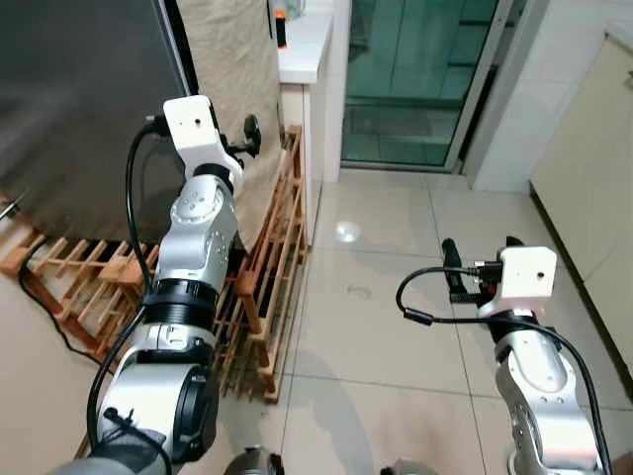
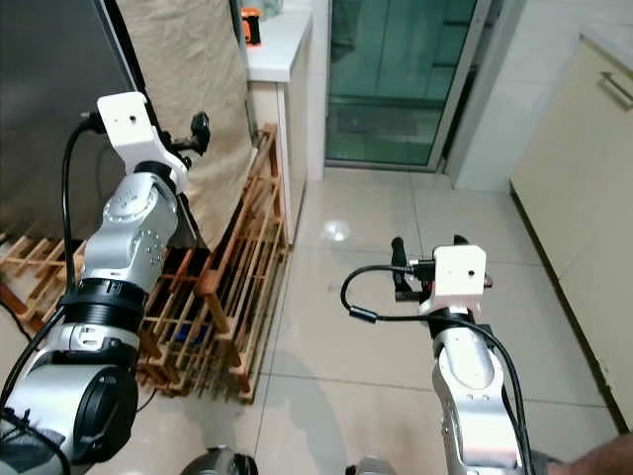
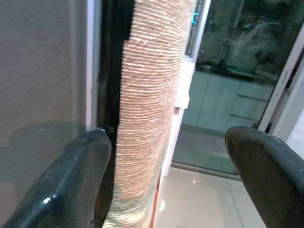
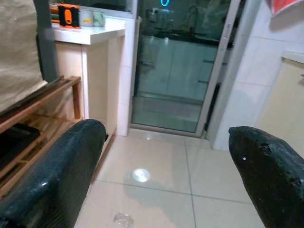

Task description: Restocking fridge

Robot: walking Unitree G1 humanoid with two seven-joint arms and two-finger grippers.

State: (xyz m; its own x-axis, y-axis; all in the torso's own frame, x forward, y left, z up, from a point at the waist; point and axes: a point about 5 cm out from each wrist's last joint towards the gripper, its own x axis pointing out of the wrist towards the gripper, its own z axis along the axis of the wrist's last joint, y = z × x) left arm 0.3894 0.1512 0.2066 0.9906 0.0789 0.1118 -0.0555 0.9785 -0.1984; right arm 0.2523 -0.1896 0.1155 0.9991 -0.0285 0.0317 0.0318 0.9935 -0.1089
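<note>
The left gripper (image 3: 166, 166) was raised at the fridge (image 1: 79, 109), its jaws wide and empty. One of the fingers (image 3: 66, 185) sat at the dark seam where the grey door met the side, and the other hung in open air past the burlap cloth (image 3: 152, 104) that draped the fridge's side, so the cloth-covered edge lay between the jaws. The right gripper (image 4: 161, 161) was held low over the tiled floor (image 1: 396, 297), jaws also wide and holding nothing, with a glass sliding door (image 4: 175, 71) well ahead of them.

No goods for restocking could be seen, and the fridge door looked shut, so the step in hand was likely opening it. The risk from here seemed to be that the jaws would close on loose cloth rather than the door edge and slip or drag the cloth down. A swinging door might also meet the left arm, which stood near it.

Below the left jaws, a wooden rack stood under the fridge and narrowed the footing there. Beyond it stood a white bench (image 4: 90, 33) carrying an orange item (image 4: 70, 14). The open room lay around the right jaws, over bare tile toward the cabinets (image 1: 593, 168).
</note>
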